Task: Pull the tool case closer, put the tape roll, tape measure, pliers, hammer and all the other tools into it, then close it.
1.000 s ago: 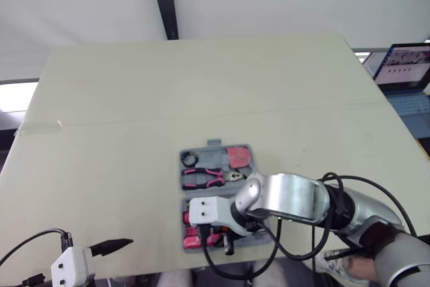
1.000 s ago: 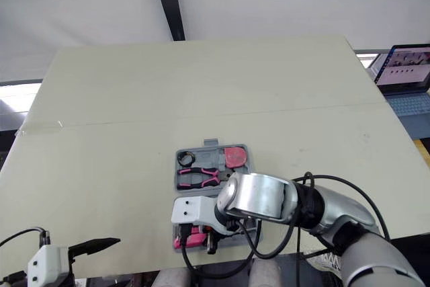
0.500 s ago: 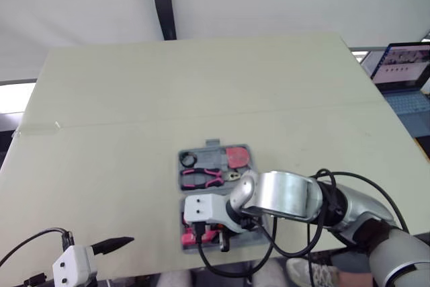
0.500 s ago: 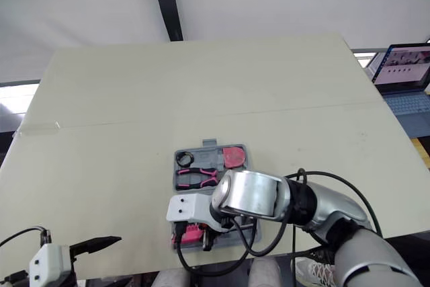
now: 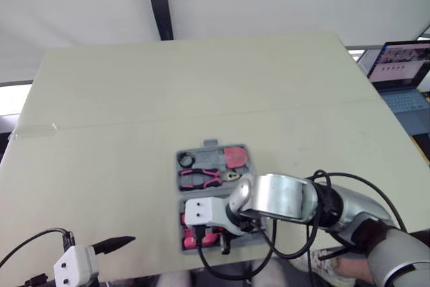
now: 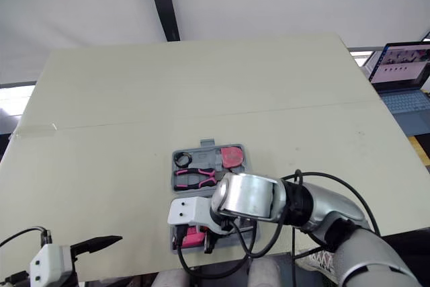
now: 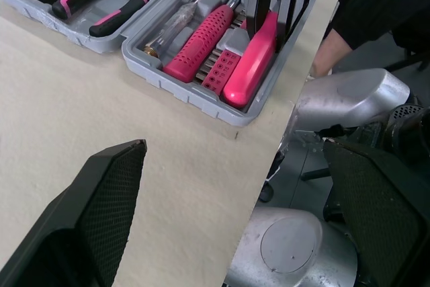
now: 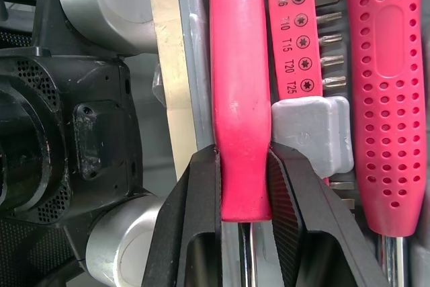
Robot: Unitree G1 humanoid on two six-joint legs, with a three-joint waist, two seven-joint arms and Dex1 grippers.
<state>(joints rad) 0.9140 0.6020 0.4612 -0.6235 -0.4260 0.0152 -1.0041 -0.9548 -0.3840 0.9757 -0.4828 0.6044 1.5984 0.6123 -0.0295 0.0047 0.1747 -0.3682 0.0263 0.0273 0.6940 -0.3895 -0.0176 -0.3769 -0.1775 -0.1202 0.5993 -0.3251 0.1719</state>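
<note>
**Tool case** [image 5: 209,160]: grey, lid open flat, on the desk [image 5: 134,99] at its near edge.
- Far half: black tape roll [image 5: 187,160], pink-handled pliers [image 5: 201,178] and red tape measure [image 5: 235,156], each seated in its recess.
- Near half: a smooth pink handle [image 8: 238,65] lies along the outer wall. A strip of driver bits [image 8: 295,31] is just beside it, then a perforated pink screwdriver handle [image 8: 386,99].

**Right claw** [image 8: 243,166]: inside the case's near half, pinching the smooth pink handle.
- The two black fingers [image 8: 201,220] press its opposite sides near the end where the handle meets its metal shank.
- The tool's head is hidden.

**Right arm:** reaches in from the case's right. The silver forearm lies across the middle of the case's right side, and the white wrist block sits over the near half with the claw pointing down into it.

**Left claw** [image 7: 234,147]: spread wide and holding nothing, low over the desk's near edge. It is well left of the case and its fingers point toward it.
</note>
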